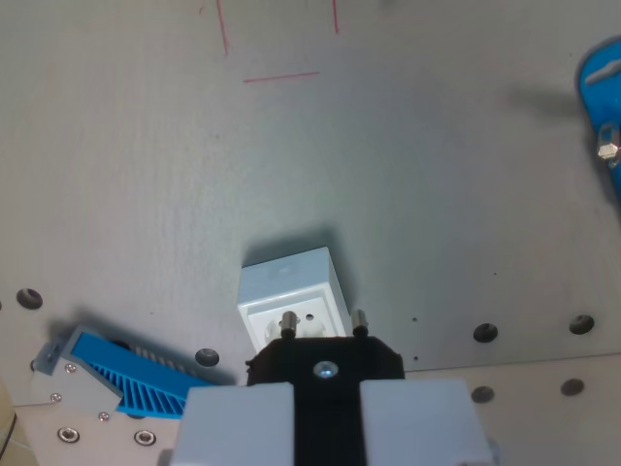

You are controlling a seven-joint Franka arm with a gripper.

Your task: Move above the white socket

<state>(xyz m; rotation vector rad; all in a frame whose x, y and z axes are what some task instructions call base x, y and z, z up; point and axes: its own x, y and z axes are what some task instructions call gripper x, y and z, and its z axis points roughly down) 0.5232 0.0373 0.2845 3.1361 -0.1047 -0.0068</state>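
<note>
Tool [326, 364] sits clamped on a black two-pin plug [325, 361], hanging just over the white socket [293, 296] on the grey surface [408, 194]; I judge the socket light, rigid plastic, best gripped by its flat sides

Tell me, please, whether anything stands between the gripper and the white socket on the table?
Nothing visible does. The gripper holds a black plug whose two metal pins reach toward the white socket, with only open space between. The blue ribbed part lies off to the wrist view's left, clear of the path.
</note>
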